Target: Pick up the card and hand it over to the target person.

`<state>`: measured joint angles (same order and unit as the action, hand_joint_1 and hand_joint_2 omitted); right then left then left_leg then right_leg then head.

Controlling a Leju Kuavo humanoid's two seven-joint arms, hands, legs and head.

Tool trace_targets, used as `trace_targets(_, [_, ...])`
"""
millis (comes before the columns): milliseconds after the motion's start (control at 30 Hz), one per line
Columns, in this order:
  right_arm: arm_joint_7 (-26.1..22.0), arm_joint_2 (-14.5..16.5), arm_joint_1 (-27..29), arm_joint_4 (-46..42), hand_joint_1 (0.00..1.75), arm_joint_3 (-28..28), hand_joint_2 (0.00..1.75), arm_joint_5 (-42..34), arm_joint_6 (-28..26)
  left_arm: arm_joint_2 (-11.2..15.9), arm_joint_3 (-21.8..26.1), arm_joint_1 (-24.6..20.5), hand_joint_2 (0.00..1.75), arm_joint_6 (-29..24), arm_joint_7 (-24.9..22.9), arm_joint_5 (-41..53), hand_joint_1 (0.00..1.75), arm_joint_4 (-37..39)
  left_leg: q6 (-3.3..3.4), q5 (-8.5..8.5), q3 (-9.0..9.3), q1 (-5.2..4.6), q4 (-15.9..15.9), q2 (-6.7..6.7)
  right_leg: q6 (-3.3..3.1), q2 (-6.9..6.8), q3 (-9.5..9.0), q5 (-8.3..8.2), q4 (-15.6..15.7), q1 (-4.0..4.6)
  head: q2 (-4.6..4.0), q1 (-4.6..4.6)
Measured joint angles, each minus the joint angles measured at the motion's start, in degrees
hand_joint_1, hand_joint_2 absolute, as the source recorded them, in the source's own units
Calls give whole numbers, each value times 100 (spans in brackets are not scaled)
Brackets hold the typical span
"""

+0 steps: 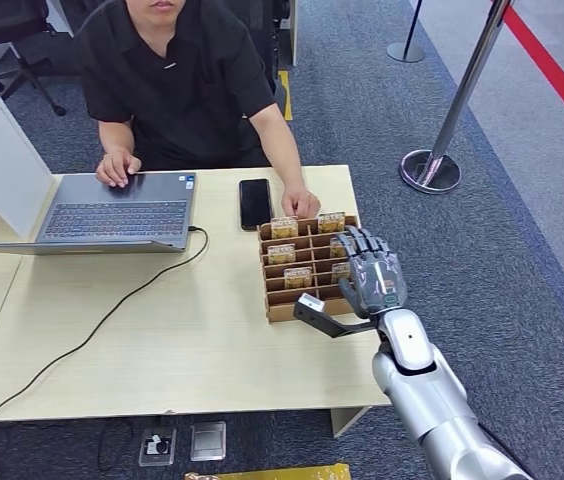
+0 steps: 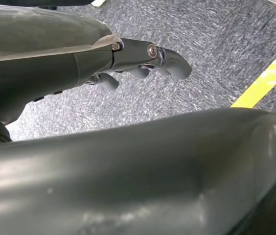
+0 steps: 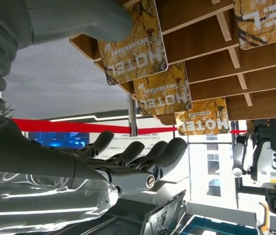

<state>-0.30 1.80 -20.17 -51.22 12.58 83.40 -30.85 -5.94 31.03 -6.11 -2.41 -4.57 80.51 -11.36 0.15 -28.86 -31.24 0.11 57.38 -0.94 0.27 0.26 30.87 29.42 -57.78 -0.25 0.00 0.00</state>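
Note:
Several yellow hotel cards stand in a slotted wooden rack [image 1: 279,312] at the table's right end. My right hand [image 1: 373,270] hovers over the rack's right side, its fingers spread over the cards there. In the right wrist view the thumb [image 3: 84,19] lies against the nearest card [image 3: 136,46], while the darker fingers [image 3: 155,154] stretch out apart from it with nothing between. The person in a black shirt [image 1: 181,80] sits across the table, one hand [image 1: 300,205] resting just behind the rack. My left hand [image 2: 144,61] hangs over grey carpet, fingers loosely extended and holding nothing.
An open laptop [image 1: 113,215] lies under the person's other hand, and its cable [image 1: 113,310] trails across the table. A black phone [image 1: 255,203] lies left of the rack. A white box [image 1: 0,165] stands at far left. A stanchion base [image 1: 430,170] stands on the carpet to the right.

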Motion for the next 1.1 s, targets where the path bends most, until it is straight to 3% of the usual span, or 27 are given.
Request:
trace_targets(567, [-59, 23, 10, 36, 41, -64, 175, -22, -123, -24, 47, 54, 0, -49, 32, -32, 0, 10, 1, 8, 8, 0, -2, 2, -2, 0, -6, -9, 2, 0, 0, 0])
trace_targets(667, [-86, 25, 15, 35, 58, -79, 175, -36, -160, -27, 54, 51, 0, -51, 35, -34, 0, 8, 1, 8, 8, 0, -1, 2, -1, 0, -6, -8, 1, 0, 0, 0])
trace_targets(767, [-108, 35, -5, 68, 100, -92, 175, -49, -186, -26, 61, 50, 0, -63, 44, -36, 0, 5, 1, 8, 8, -1, -2, 3, -1, 1, -6, -8, 1, -1, 0, 0])
trace_targets(833, [-126, 54, -22, 92, 111, -105, 175, -62, -210, -24, 67, 49, 0, -79, 55, -36, 0, 2, 0, 12, 3, 0, -4, 5, -1, 2, -1, -12, 4, 0, 0, 0])
trace_targets(933, [-127, 77, -23, 87, 84, -117, 175, -69, -220, -20, 63, 46, 0, -88, 59, -28, 0, 3, -1, 10, 0, -1, -2, 6, -1, 3, 2, -10, 1, -1, 0, 0])
trace_targets(1100, [-123, 82, -11, 60, 69, -147, 175, -69, -207, -22, 49, 34, 0, -86, 56, -10, 0, 3, -1, 10, -1, 0, -1, 4, -1, 2, 2, -9, 0, 0, 0, 0])
